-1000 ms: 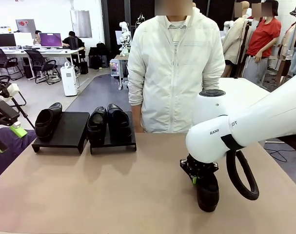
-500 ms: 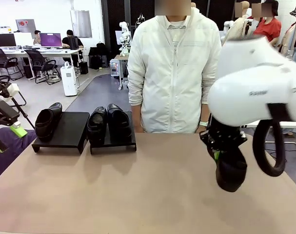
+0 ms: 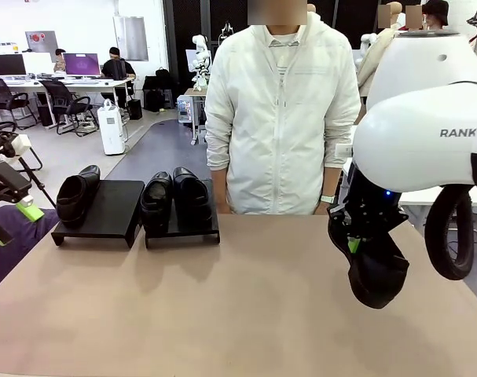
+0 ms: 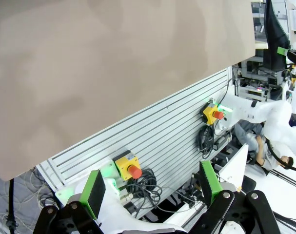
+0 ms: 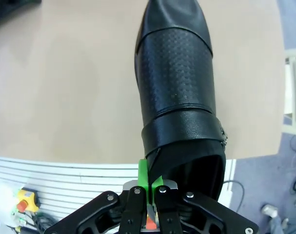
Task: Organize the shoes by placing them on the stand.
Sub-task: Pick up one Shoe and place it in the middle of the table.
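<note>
right tool (image 5: 148, 187) clamped on shoe (image 5: 179, 92) | glossy black, perforated vamp, strap | left tool (image 4: 150, 183) released

Person in white zip jacket (image 3: 281, 118) stands at far side of tan counter (image 3: 222, 306), w/ a wristband on one wrist. Behind: office desks w/ monitors (image 3: 81, 64), chairs, a white floor unit (image 3: 111, 128). Below counter edge, ribbed metal panel (image 4: 162, 141) w/ two yellow boxes w/ red buttons (image 4: 128, 167), cables alongside.
</note>
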{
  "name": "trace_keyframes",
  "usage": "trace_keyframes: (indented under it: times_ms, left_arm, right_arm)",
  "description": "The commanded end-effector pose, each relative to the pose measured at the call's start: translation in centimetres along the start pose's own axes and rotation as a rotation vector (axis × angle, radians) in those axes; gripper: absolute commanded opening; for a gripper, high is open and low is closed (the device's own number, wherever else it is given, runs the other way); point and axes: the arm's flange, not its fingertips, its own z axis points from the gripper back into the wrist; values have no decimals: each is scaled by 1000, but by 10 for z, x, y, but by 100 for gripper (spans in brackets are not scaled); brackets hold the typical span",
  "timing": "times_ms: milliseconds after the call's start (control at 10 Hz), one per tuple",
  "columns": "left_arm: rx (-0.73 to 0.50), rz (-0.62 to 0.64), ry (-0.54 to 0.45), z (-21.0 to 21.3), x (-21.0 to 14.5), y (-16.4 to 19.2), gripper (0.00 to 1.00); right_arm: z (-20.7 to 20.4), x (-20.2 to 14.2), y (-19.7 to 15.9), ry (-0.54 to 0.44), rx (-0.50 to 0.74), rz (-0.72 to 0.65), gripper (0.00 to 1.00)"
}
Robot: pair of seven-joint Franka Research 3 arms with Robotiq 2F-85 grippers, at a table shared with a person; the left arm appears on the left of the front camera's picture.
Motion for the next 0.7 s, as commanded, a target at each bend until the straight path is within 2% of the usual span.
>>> trace_keyframes:
  times_ms: [0, 100, 200, 300, 400, 600]
  left_arm:
    - [-20, -16, -4, 2, -1, 0, 100]
    - [-20, -16, -4, 2, -1, 0, 100]
    - [-20, -16, -4, 2, -1, 0, 100]
    - [-20, -16, -4, 2, -1, 0, 100]
    - [-20, -16, -4, 2, -1, 0, 100]
    - [-20, -16, -4, 2, -1, 0, 100]
  right_arm:
    - [3, -1, 0, -3, 9, 13, 0]
    - [1, -4, 59, -39, -83, 29, 0]
    - [-1, -7, 102, -58, -98, 55, 0]
    - [-6, -9, 137, -66, -65, 71, 0]
    - [-16, -9, 173, -64, -8, 5, 0]
    - [-38, -8, 223, 5, 38, -83, 0]
